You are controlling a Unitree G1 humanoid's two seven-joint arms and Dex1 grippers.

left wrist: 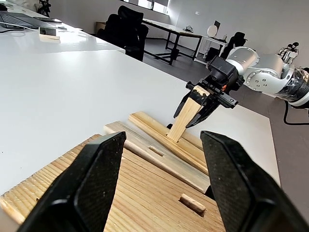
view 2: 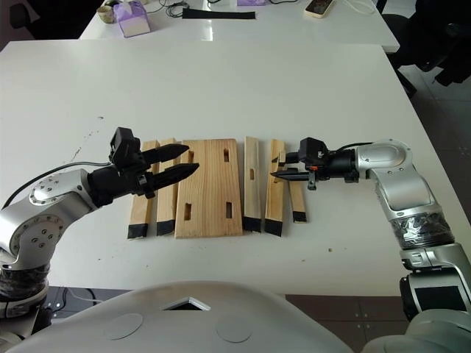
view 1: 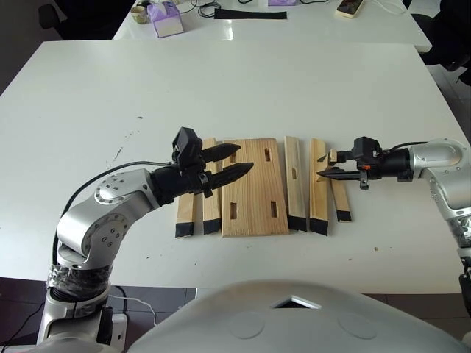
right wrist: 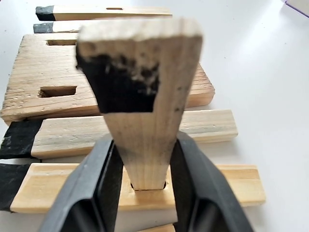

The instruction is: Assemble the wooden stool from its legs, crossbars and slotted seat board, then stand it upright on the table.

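Observation:
The slotted seat board (view 1: 254, 193) lies flat at the table's middle. Two black-tipped legs (view 1: 200, 209) lie along its left side. Two more legs (view 1: 294, 187) and a short crossbar (view 1: 341, 204) lie on its right. My left gripper (view 1: 234, 163) hovers open over the board's left edge, with nothing between its fingers (left wrist: 96, 188). My right gripper (view 1: 324, 174) is shut on a black-tipped crossbar (right wrist: 140, 96). That crossbar (left wrist: 186, 118) stands tilted with its lower end in the slot of the outer right leg (view 1: 318, 193).
The white table (view 1: 235, 88) has wide free room beyond the parts and on both sides. A second table behind carries a tissue box (view 1: 163, 18), a phone (view 1: 349, 7) and cables. Office chairs and desks stand farther off in the left wrist view.

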